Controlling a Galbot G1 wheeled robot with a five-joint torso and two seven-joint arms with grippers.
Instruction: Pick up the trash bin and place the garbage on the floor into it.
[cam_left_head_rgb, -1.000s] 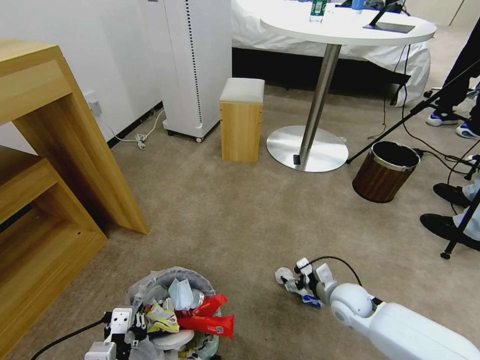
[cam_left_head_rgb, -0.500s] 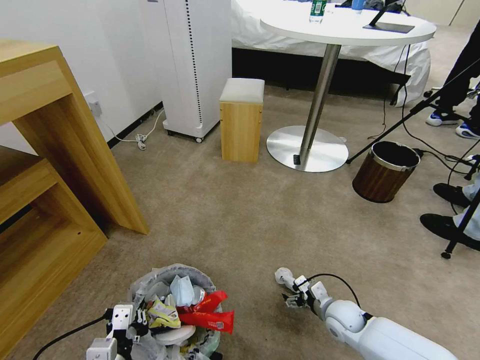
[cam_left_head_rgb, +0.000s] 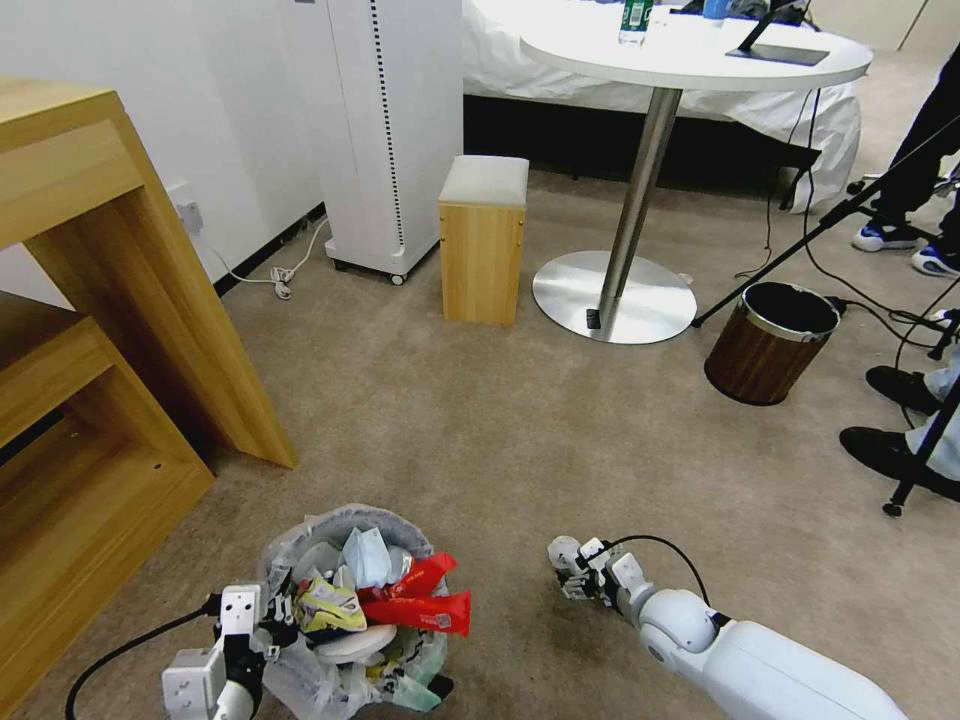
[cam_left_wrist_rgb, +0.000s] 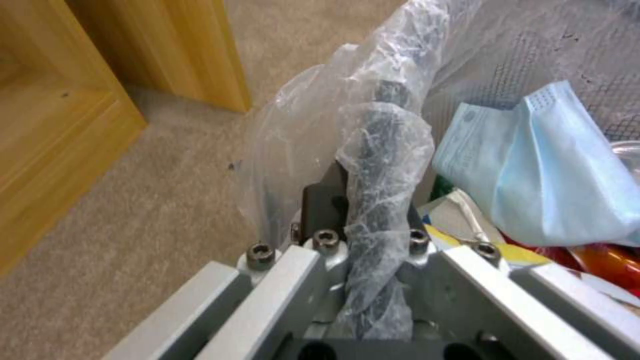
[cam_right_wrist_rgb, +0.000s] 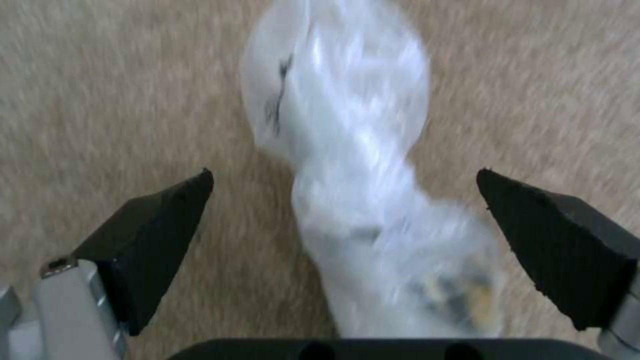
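A carpeted hotel-style bedroom: a white-sheeted bed (cam_left_head_rgb: 660, 80) at twelve o'clock, a round pedestal table (cam_left_head_rgb: 700, 60) before it, a wooden stool (cam_left_head_rgb: 484, 240), a wooden desk unit (cam_left_head_rgb: 90, 330) at nine o'clock, a wood-grain bin (cam_left_head_rgb: 770, 345) at two o'clock.

Left hand (cam_left_head_rgb: 262, 640) clamped; right hand (cam_right_wrist_rgb: 347, 240) spread, low.

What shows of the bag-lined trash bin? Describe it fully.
The trash bin is small and round, lined with a crinkly translucent bag over dark mesh wall. It is heaped with litter: a pale blue face mask, red wrappers, a yellow packet. It sits low by the wooden desk, its bagged rim clamped in the left hand.
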